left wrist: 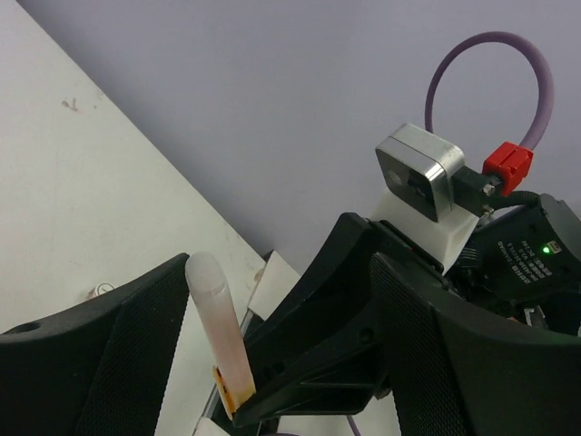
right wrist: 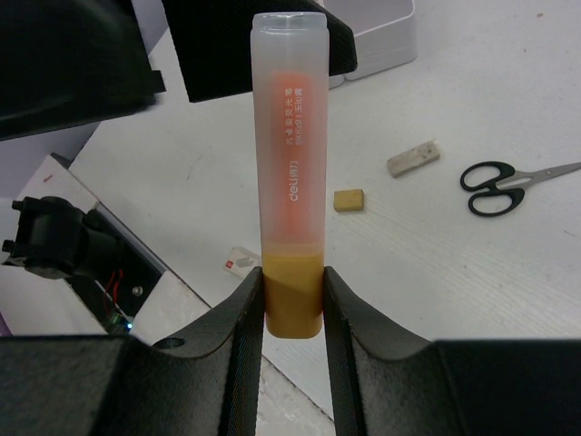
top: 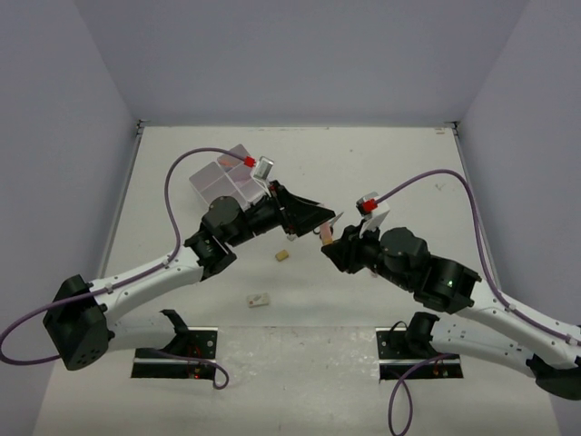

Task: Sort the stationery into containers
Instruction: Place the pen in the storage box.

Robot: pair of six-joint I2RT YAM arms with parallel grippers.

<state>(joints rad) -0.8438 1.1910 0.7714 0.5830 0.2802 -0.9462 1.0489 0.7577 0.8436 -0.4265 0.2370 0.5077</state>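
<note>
The right gripper (right wrist: 292,289) pinches the orange highlighter (right wrist: 290,136) by its opaque mustard end. The frosted, square-shouldered cap juts ahead, likely for a handover. The left gripper (top: 320,221) stands spread, with that cap between its fingers. Beyond lie a beige eraser (right wrist: 349,200), black-handled scissors (right wrist: 495,186) and the translucent containers (right wrist: 381,41).

Orange highlighter (right wrist: 290,136) barrel: "deli" in white, running lengthwise; tiny Chinese chars above it, too small to read. White eraser (right wrist: 238,262) at its 8 o'clock: red mark, illegible.
</note>
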